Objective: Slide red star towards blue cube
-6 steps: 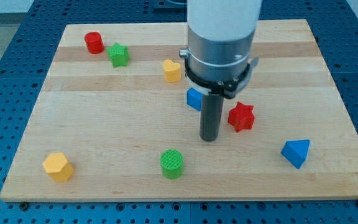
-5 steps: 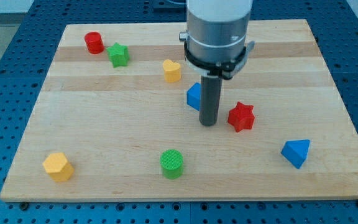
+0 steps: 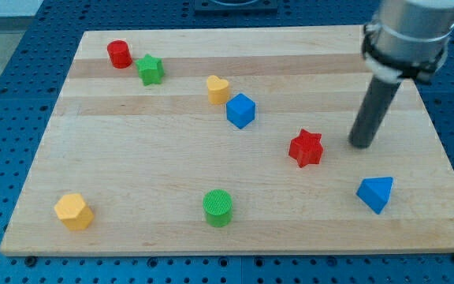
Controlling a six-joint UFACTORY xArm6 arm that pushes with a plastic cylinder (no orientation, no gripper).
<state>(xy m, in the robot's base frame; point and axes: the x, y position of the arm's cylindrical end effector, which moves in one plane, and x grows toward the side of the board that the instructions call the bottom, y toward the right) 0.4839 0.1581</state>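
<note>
The red star (image 3: 306, 148) lies on the wooden board (image 3: 132, 158), right of centre. The blue cube (image 3: 241, 110) sits up and to the left of it, a short gap away, next to a yellow heart (image 3: 218, 90). My tip (image 3: 361, 145) rests on the board to the right of the red star, a small gap from it, not touching. The rod rises up and to the right to the grey arm body at the view's top right.
A blue triangular block (image 3: 375, 193) lies below my tip near the right edge. A green cylinder (image 3: 218, 207) and yellow hexagon (image 3: 74, 211) sit near the bottom. A red cylinder (image 3: 118, 54) and green star (image 3: 150, 69) sit top left.
My tip has moved from just left of the red star, by the blue cube, across to the star's right side. The blue cube now shows fully. It has shifted slightly back; no other block has visibly moved.
</note>
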